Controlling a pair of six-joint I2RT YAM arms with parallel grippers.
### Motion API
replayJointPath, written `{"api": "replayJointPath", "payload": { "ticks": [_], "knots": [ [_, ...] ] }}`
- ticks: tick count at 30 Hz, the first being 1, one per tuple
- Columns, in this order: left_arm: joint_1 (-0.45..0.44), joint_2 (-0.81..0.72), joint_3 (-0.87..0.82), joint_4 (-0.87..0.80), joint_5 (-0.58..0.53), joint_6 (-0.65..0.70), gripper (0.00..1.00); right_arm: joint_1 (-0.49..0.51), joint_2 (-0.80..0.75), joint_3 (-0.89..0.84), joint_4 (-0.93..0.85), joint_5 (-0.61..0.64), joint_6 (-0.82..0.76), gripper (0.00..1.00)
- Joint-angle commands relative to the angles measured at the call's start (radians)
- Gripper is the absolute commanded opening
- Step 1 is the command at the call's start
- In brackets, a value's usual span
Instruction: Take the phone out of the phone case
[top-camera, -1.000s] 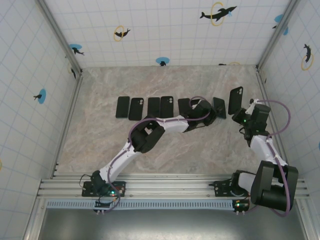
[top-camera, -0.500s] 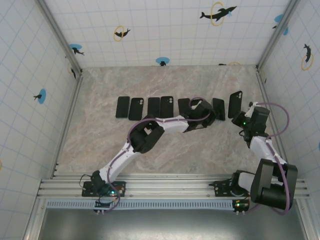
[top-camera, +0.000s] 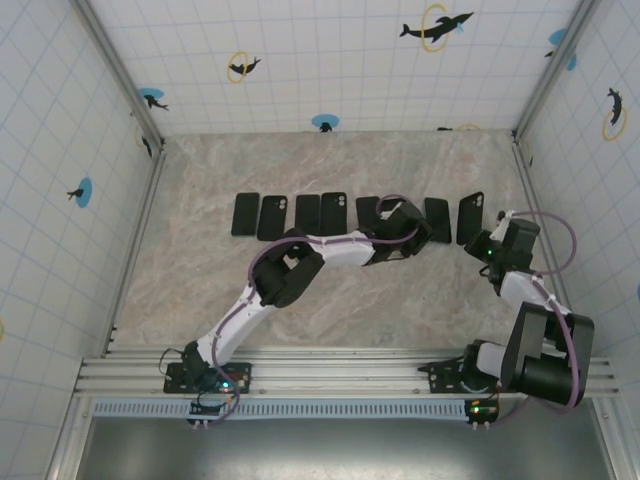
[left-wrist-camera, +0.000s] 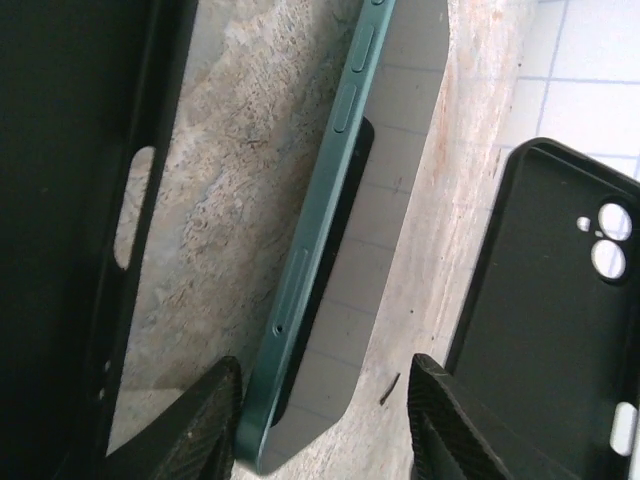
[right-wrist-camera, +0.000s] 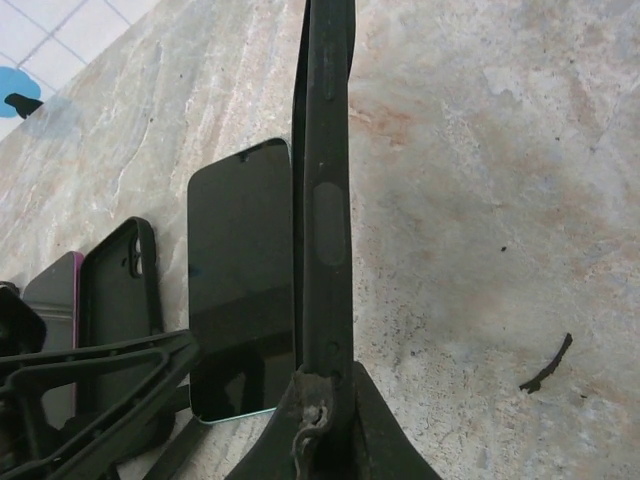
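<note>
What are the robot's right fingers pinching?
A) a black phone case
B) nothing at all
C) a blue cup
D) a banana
A: the right fingers are shut on a black phone case, seen edge-on in the right wrist view.

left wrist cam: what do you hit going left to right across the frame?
dark case at the left edge → green-edged phone, lying on the table → black case with camera cutouts
</note>
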Motion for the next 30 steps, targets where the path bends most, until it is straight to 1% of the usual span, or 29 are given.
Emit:
{"api": "replayJointPath", "payload": {
  "ticks": [1,4,5,8,14,21,22,24,28,30],
  "knots": [
    [-0.008,-0.063,-0.036,-0.036,-0.005,0.025,0.48,-0.022,0.022,-0.005,0.072,-0.042,-0.022,0.04],
    [-0.008,-0.067,-0.037,-0.042,0.003,0.034,0.49,-0.045,0.039,0.001,0.083,-0.06,-0.025,0.04],
    [-0.008,-0.069,-0.037,-0.044,0.002,0.037,0.49,-0.053,0.046,0.003,0.084,-0.099,-0.027,0.04],
    [-0.007,-0.073,-0.035,-0.054,0.001,0.045,0.51,-0.073,0.072,0.017,0.082,-0.144,-0.032,0.05],
    [-0.003,-0.085,-0.029,-0.053,0.005,0.059,0.52,-0.107,0.143,0.058,0.06,-0.236,-0.061,0.05],
    [0.0,-0.134,-0.024,-0.072,0.006,0.126,0.56,-0.124,0.236,0.113,0.036,-0.278,-0.105,0.07],
    [0.001,-0.169,-0.031,-0.067,0.008,0.136,0.56,-0.126,0.251,0.126,0.031,-0.286,-0.111,0.08],
    [0.001,-0.192,-0.042,-0.068,0.006,0.147,0.57,-0.13,0.274,0.149,0.011,-0.285,-0.123,0.09],
    [0.01,-0.217,-0.061,-0.054,0.023,0.152,0.57,-0.138,0.312,0.175,-0.012,-0.286,-0.15,0.15],
    [0.014,-0.223,-0.065,-0.051,0.032,0.156,0.57,-0.14,0.332,0.192,-0.037,-0.293,-0.171,0.16]
  ]
}}
